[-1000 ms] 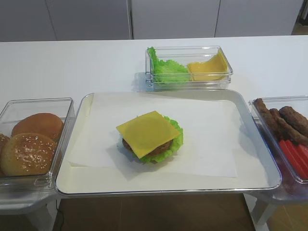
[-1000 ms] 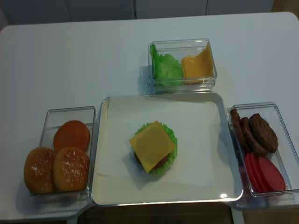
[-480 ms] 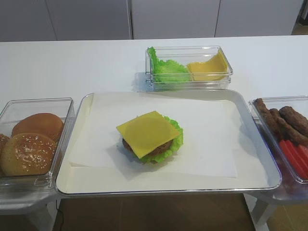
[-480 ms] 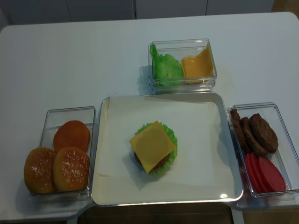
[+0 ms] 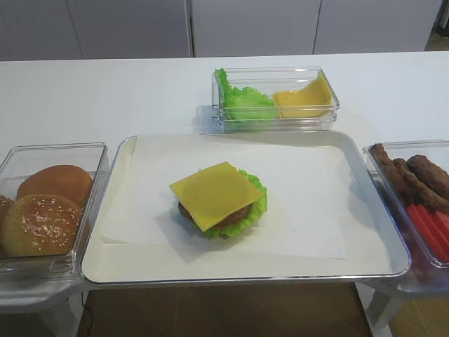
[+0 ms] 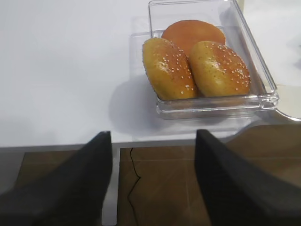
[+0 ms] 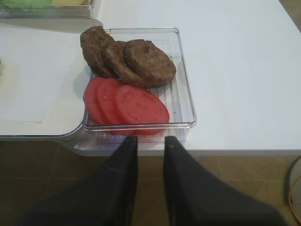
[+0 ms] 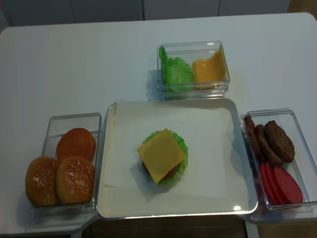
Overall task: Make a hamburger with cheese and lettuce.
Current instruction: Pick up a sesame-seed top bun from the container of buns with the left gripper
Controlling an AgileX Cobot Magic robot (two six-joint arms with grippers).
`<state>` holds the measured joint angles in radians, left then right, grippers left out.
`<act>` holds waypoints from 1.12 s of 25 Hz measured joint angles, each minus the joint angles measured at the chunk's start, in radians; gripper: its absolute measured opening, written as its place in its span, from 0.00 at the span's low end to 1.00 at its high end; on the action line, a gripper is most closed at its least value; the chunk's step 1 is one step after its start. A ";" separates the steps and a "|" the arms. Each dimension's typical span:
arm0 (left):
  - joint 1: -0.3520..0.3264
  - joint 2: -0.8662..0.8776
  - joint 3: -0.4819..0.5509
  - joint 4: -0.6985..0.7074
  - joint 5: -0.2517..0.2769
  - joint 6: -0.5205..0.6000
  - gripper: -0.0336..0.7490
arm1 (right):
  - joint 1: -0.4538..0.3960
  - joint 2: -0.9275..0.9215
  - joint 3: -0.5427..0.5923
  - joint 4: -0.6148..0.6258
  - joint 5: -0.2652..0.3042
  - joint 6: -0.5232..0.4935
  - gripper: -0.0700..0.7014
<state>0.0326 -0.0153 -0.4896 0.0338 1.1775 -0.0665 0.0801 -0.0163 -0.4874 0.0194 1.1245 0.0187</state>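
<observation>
On the white counter point(image 8: 99, 54) nothing has moved since before: the cheese point(image 8: 161, 155) lies on the patty in the tray point(image 8: 237, 204). The left gripper point(image 6: 153, 181) stands wide and empty, the right gripper point(image 7: 149, 162) nearly closed, empty.

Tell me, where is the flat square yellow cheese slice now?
The flat square yellow cheese slice lies on the ruffled green lettuce leaf and brown patty, near the middle of the paper-lined metal tray, in both high views.

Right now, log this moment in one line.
stack: lettuce, patty, cheese on tray | top bun: missing | left jaws: open | right jaws: nearly shut, empty
</observation>
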 joint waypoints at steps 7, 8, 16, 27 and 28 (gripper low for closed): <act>0.000 0.000 -0.027 -0.025 -0.029 -0.001 0.62 | 0.000 0.000 0.000 0.000 0.000 0.000 0.27; 0.000 0.000 -0.041 -0.034 -0.032 -0.009 0.62 | 0.000 0.000 0.000 0.000 0.000 0.000 0.27; 0.000 0.296 -0.135 -0.043 -0.089 -0.080 0.63 | 0.000 0.000 0.000 0.000 0.000 0.002 0.27; 0.000 0.822 -0.209 -0.111 -0.192 -0.185 0.63 | 0.000 0.000 0.000 0.000 0.000 0.004 0.27; 0.000 0.861 -0.221 -0.124 -0.195 -0.178 0.63 | 0.000 0.000 0.000 0.000 0.000 0.004 0.27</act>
<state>0.0326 0.8460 -0.7101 -0.0907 0.9822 -0.2442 0.0801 -0.0163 -0.4874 0.0194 1.1245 0.0231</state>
